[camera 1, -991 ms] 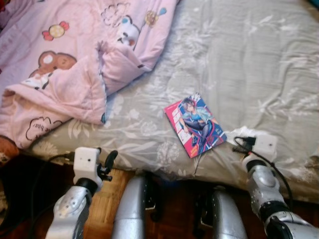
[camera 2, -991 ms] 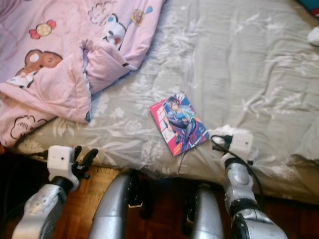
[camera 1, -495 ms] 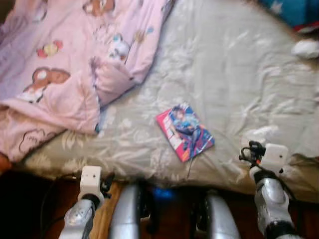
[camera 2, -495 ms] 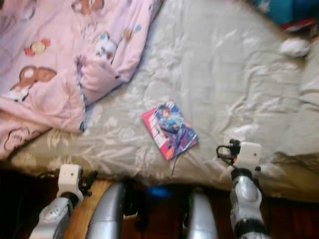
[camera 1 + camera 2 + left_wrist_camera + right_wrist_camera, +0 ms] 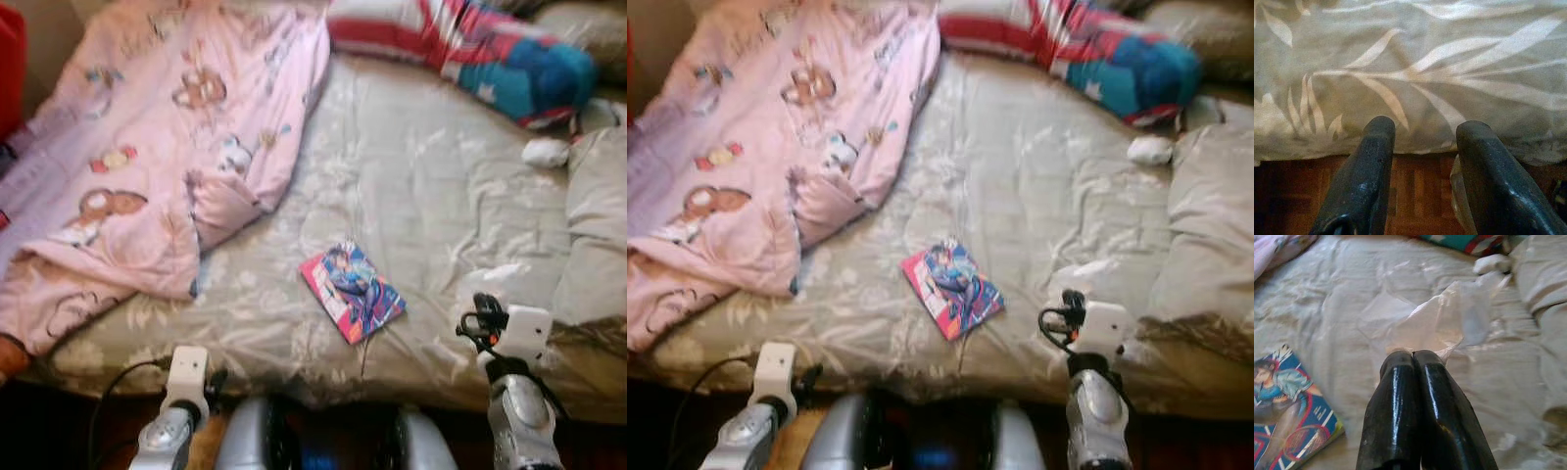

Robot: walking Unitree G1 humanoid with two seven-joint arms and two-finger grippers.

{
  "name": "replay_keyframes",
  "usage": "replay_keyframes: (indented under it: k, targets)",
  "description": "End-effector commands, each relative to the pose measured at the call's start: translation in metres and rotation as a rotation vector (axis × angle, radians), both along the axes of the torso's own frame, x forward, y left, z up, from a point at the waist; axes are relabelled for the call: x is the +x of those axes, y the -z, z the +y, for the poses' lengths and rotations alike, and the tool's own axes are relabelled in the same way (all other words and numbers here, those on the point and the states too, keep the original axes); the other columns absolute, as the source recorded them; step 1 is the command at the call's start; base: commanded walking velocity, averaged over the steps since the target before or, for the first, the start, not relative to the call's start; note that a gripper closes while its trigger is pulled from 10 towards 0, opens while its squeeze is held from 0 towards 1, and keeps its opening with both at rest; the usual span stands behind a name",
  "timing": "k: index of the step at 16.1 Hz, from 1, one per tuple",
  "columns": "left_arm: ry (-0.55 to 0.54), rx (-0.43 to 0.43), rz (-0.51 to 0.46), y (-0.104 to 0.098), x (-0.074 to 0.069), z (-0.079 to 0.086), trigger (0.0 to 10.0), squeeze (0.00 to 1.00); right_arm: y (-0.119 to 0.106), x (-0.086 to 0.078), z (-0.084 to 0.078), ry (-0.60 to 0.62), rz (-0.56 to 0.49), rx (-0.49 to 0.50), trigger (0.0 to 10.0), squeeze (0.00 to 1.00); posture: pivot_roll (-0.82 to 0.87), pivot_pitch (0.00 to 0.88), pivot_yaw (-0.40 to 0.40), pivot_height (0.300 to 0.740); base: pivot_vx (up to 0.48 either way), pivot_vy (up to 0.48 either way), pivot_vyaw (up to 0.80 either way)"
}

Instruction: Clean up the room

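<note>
Head views blurred; pink blanket (image 5: 147,186) cut off at left edge, striped pillow (image 5: 470,49) at top; small white object (image 5: 545,152) too blurred to identify.

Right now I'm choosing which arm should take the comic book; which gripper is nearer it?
Right. The right gripper hangs over the bed's edge just right of the comic book, pinching clear plastic wrap. The left gripper sits lower-left, off the mattress.
</note>
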State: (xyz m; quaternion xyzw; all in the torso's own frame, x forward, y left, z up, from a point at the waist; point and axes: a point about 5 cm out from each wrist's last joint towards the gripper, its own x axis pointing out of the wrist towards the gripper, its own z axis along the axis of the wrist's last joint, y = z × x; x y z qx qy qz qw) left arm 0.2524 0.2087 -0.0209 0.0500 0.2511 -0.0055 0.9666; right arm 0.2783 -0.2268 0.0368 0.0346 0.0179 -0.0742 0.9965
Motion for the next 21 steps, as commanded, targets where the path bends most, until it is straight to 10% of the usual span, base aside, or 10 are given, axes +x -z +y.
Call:
replay_keyframes:
  k: [1,10,21]
  targets:
    - [-0.021,0.014,0.056,0.009,-0.01,0.007,10.0,0.0,0.011,-0.01,-0.005,0.041,0.037,0.023,10.0,0.0,-0.03,0.099,0.022,0.656,0.0,0.0,0.0]
    - [-0.053,0.028,0.133,0.02,-0.017,0.015,10.0,0.0,0.074,-0.061,-0.015,0.13,0.422,0.069,10.0,0.0,-0.02,0.047,0.044,0.74,0.0,0.0,0.0]
    - [-0.05,0.021,0.275,0.033,-0.025,0.003,10.0,0.0,0.121,-0.115,0.004,0.171,0.821,0.158,10.0,0.0,-0.04,0.0,0.059,0.74,0.0,0.0,0.0]
